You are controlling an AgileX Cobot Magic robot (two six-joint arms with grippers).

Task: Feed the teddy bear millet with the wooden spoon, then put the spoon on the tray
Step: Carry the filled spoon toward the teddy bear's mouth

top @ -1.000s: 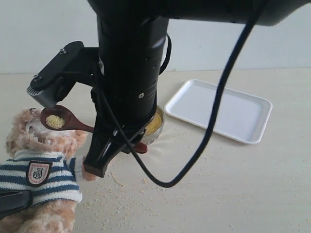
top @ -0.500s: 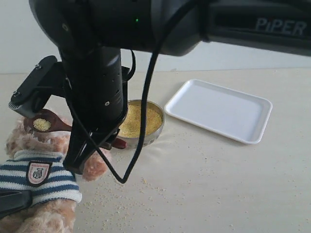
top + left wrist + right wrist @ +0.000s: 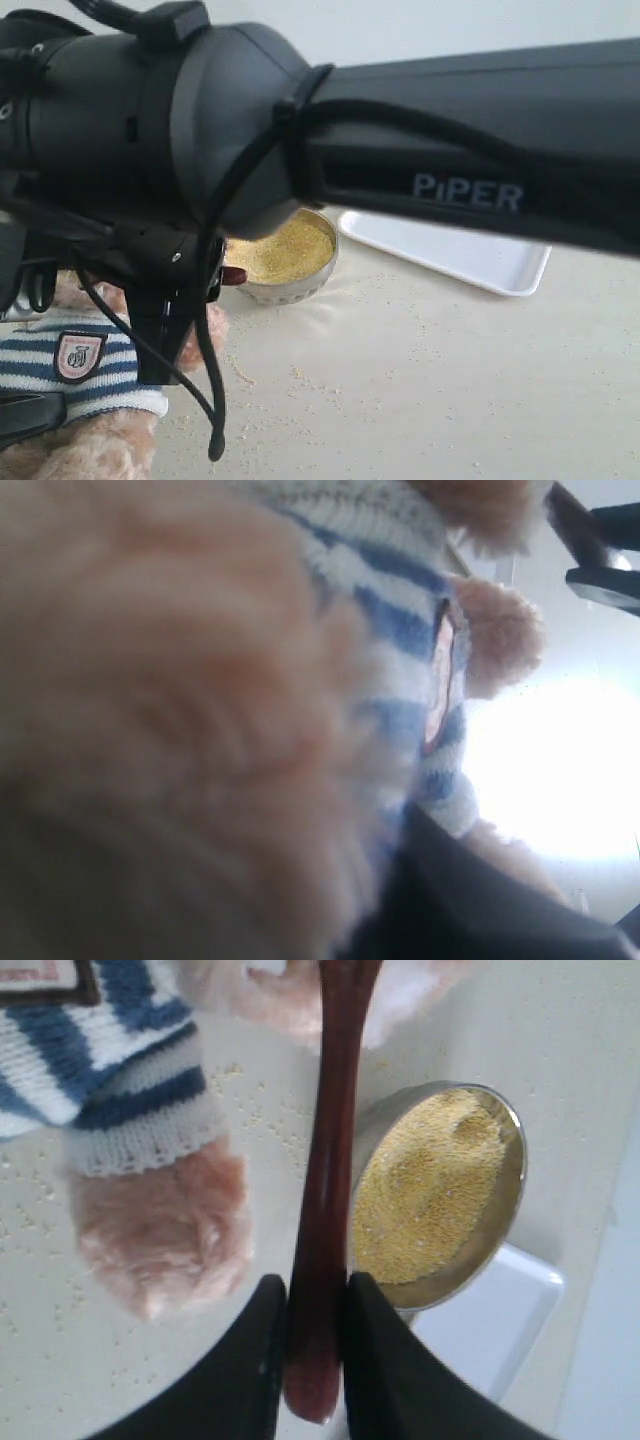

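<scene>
My right gripper is shut on the handle of the dark reddish-brown wooden spoon. The handle runs up past the teddy bear's paw and striped shirt. The spoon's bowl is out of view. From outside, my right arm hides the teddy bear's head; only the spoon's handle end shows beside the right gripper. The millet fills the metal bowl. The white tray lies to the right of it. My left gripper is pressed into the teddy bear, whose fur fills it.
Loose millet grains are scattered on the pale table in front of the bowl and the bear. The black right arm crosses most of the exterior view and covers the far part of the tray. The shield badge shows on the shirt.
The right arm has swung further left and closer to the camera, carrying the spoon toward the bear's face. It now hides the spoon's bowl, the bear's head and much of the tray.
</scene>
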